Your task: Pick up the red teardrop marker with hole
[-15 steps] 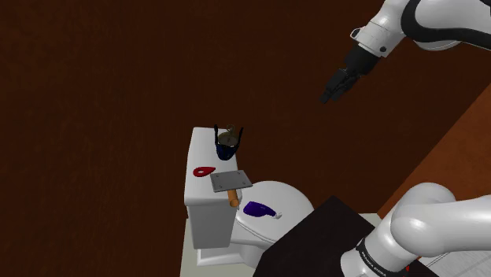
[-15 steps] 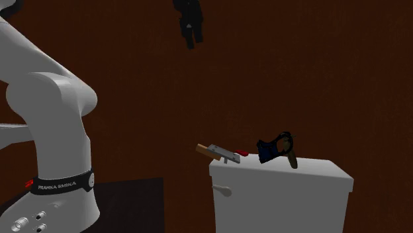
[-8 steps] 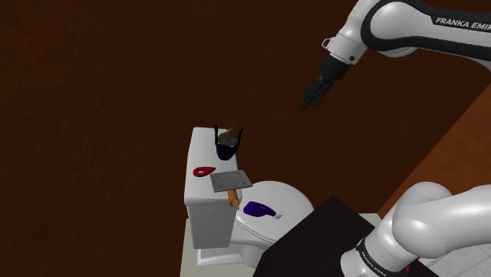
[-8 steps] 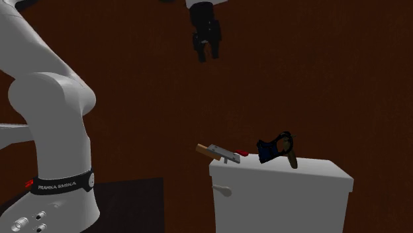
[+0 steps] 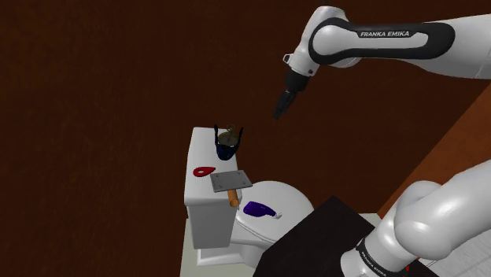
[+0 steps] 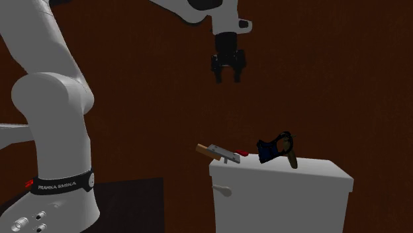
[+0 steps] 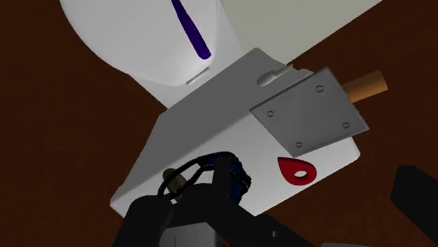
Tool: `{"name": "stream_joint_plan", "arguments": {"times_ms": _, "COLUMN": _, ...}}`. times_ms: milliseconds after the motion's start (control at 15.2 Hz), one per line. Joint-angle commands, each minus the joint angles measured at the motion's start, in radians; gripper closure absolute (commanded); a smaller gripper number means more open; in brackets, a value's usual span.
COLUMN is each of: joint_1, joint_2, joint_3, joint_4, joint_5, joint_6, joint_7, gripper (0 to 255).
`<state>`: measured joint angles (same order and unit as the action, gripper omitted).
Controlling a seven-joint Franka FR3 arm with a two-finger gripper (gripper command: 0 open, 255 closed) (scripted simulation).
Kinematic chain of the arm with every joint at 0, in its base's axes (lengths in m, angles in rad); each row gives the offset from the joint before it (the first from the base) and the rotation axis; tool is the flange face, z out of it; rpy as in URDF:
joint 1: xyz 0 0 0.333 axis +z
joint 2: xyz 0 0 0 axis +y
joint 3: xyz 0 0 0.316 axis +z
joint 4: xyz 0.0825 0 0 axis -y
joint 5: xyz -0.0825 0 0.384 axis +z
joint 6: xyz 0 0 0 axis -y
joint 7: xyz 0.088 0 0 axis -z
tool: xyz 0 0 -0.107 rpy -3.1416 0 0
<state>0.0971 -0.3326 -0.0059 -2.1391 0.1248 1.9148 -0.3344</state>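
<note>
The red teardrop marker with a hole (image 5: pixel 203 171) lies flat on the white toilet tank lid (image 5: pixel 195 149), near its front end in the shoulder view. In the wrist view the marker (image 7: pixel 297 168) sits beside a grey square plate (image 7: pixel 309 109). A sliver of the marker (image 6: pixel 243 153) peeks out behind that plate in the second exterior view. My gripper (image 5: pixel 277 114) hangs in the air well above the tank, off to the shoulder view's right. Its fingers stand apart and hold nothing (image 6: pixel 228 74); in the wrist view the gripper (image 7: pixel 281 209) is open above the marker.
On the tank lid, a grey plate tool (image 5: pixel 230 182) with a wooden handle (image 7: pixel 365 84) overhangs the edge, and a dark blue and black object (image 5: pixel 227 143) stands at the back. A purple item (image 5: pixel 260 209) lies on the toilet seat lid. Brown wall behind.
The arm has swung toward the shoulder view's left and lowered, bringing the gripper closer over the tank. The things on the toilet have not moved.
</note>
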Motion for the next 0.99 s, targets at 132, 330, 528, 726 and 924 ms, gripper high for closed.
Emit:
{"name": "stream_joint_plan", "arguments": {"times_ms": 132, "joint_1": 0.025, "joint_2": 0.151, "joint_3": 0.011, "joint_4": 0.079, "joint_5": 0.001, "joint_6": 0.028, "joint_7": -0.066, "gripper": 0}}
{"name": "stream_joint_plan", "arguments": {"times_ms": 330, "joint_1": 0.041, "joint_2": 0.263, "joint_3": 0.023, "joint_4": 0.142, "joint_5": -0.002, "joint_6": 0.045, "joint_7": -0.11, "gripper": 0}}
{"name": "stream_joint_plan", "arguments": {"times_ms": 528, "joint_1": 0.057, "joint_2": 0.375, "joint_3": 0.038, "joint_4": 0.212, "joint_5": -0.008, "joint_6": 0.054, "joint_7": -0.151, "gripper": 0}}
{"name": "stream_joint_plan", "arguments": {"times_ms": 726, "joint_1": 0.072, "joint_2": 0.486, "joint_3": 0.054, "joint_4": 0.288, "joint_5": -0.02, "joint_6": 0.057, "joint_7": -0.187, "gripper": 0}}
{"name": "stream_joint_plan", "arguments": {"times_ms": 924, "joint_1": 0.089, "joint_2": 0.597, "joint_3": 0.07, "joint_4": 0.371, "joint_5": -0.035, "joint_6": 0.054, "joint_7": -0.22, "gripper": 0}}
